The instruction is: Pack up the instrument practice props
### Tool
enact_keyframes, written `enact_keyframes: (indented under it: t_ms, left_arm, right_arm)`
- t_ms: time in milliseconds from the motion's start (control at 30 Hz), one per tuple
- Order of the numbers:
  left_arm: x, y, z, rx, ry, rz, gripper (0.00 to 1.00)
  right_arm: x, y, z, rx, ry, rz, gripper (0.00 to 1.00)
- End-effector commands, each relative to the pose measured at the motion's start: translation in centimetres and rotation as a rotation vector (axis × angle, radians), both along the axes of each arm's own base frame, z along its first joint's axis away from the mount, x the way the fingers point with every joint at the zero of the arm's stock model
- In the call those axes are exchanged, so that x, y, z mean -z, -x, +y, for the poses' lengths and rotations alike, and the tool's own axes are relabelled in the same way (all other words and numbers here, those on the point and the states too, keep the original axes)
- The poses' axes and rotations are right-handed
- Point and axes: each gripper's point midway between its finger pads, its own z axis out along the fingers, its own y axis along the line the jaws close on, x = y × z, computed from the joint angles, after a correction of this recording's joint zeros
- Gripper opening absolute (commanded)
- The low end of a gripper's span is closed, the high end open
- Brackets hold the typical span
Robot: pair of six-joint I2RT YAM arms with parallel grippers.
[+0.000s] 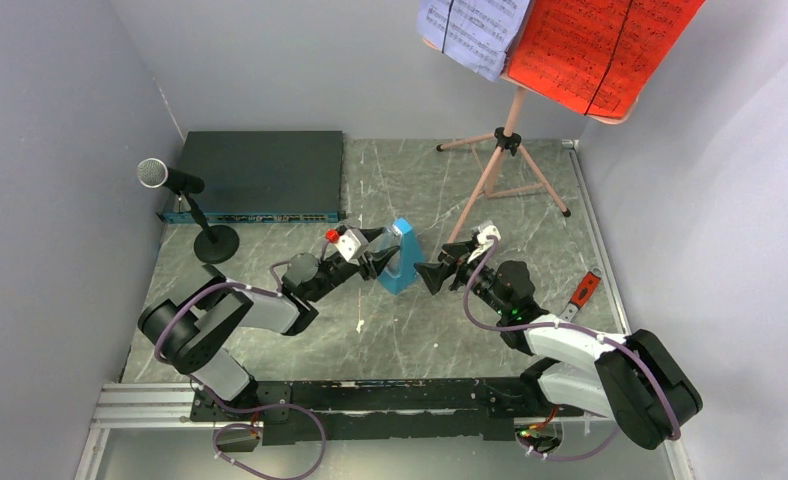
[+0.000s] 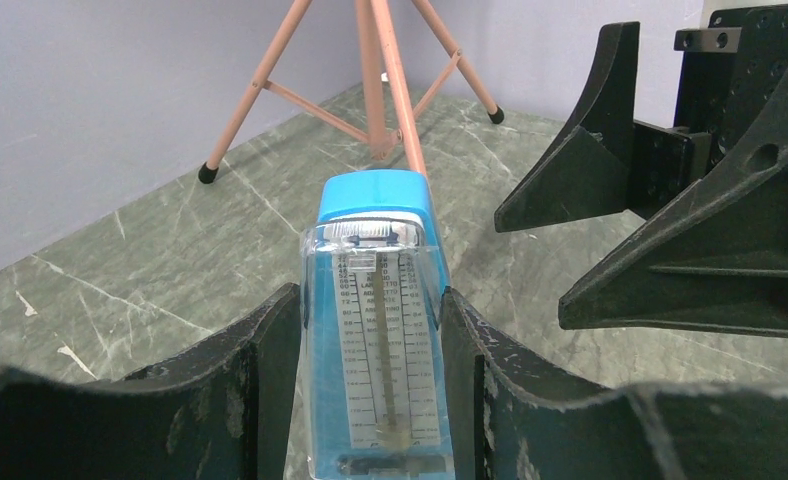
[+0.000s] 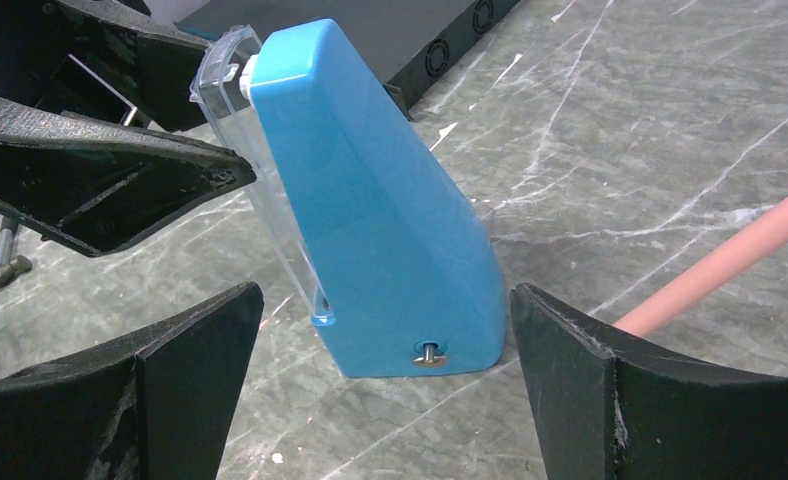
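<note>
Jaws of the left gripper (image 2: 370,335) were closed on the sides of the blue metronome (image 3: 390,230), standing mid-table (image 1: 530,190); the right gripper (image 1: 430,272) beside it gaped wide, holding nothing.

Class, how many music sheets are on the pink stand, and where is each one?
2. The lavender sheet sits on the left half of the board of the pink music stand, the red sheet on the right half. Others may be hidden behind them.
</note>
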Motion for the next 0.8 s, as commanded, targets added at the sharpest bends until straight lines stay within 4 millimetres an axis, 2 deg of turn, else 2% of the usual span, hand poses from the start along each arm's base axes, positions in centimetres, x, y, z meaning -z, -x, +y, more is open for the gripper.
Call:
enact_keyframes:
  t_ms: [0,500,767]
  left_arm:
    - [0.6,0.2,0.3,-0.009,-0.025,0.023,0.03]
    - [-1.9,-0.1,-0.9,0.032,0.015,-0.041,0.03]
    - [-1.8,-0.2,-1.4,0.045,0.021,-0.047,0.03]
  right_arm:
    - [-2.6,-0.3,0.8,-0.028,-0.027,-0.077,1.0]
    - [-2.6,-0.3,0.9,-0.029,-0.024,-0.076,1.0]
    - [-2.6,-0.2,1.0,-0.036,-0.025,-0.076,1.0]
